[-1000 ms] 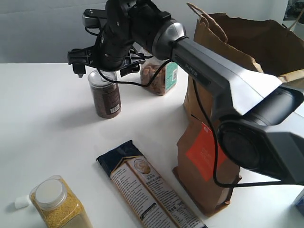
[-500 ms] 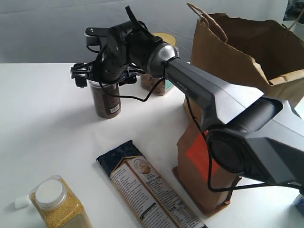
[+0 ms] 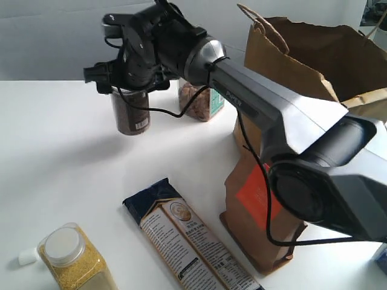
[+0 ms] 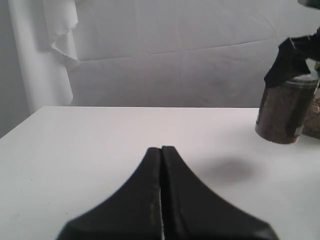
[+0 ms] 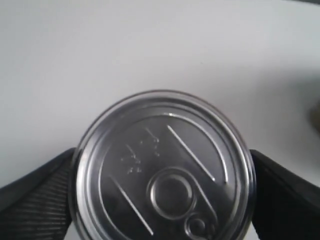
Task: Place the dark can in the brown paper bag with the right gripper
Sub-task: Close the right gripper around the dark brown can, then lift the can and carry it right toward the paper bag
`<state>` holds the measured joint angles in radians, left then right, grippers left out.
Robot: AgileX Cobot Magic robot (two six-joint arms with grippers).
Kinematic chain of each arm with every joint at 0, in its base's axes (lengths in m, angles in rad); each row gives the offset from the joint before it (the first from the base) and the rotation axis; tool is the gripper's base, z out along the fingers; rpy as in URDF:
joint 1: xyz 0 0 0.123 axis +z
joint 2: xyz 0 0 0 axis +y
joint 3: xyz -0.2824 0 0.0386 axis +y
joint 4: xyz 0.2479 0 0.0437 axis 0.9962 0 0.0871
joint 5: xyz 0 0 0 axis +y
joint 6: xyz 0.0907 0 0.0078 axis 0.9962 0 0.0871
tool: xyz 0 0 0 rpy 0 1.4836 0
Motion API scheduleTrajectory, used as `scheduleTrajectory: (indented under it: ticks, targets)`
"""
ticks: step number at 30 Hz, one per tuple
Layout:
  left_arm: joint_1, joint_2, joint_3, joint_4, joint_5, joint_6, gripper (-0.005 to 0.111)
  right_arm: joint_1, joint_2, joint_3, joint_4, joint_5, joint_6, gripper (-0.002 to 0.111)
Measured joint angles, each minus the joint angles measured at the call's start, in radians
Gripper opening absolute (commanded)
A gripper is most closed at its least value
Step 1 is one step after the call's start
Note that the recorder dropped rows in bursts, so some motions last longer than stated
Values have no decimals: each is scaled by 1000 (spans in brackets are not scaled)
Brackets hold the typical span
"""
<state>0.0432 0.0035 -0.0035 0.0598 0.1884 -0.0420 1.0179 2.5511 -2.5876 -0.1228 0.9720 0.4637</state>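
Note:
The dark can (image 3: 131, 115) hangs a little above the white table at the back left, its shadow below it. My right gripper (image 3: 127, 80) is shut on the can's upper part from above. In the right wrist view the silver pull-tab lid (image 5: 162, 170) fills the space between the two black fingers (image 5: 37, 195), which press on its sides. The left wrist view shows the can (image 4: 282, 112) raised, apart from its shadow. The tall brown paper bag (image 3: 302, 66) stands open at the back right. My left gripper (image 4: 161, 150) is shut on nothing, well above the table.
A clear nut jar (image 3: 202, 99) stands just right of the can, before the bag. A brown pouch with an orange label (image 3: 257, 205) stands in front of the bag. A dark flat packet (image 3: 187, 238) and a yellow grain jar (image 3: 75, 260) lie near the front.
My right gripper came down onto the can, shut on it, and has now lifted it off the table and slightly left. The left gripper has not visibly moved.

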Motion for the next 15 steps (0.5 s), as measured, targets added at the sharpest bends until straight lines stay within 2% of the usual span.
scheduleTrajectory:
  ticks: [8,15]
  targets:
    - [0,0,0,0,0,0,0,113,-165,0,-124,10,-28,0]
    - [0,0,0,0,0,0,0,218,-307,0,-316,109,-28,0]
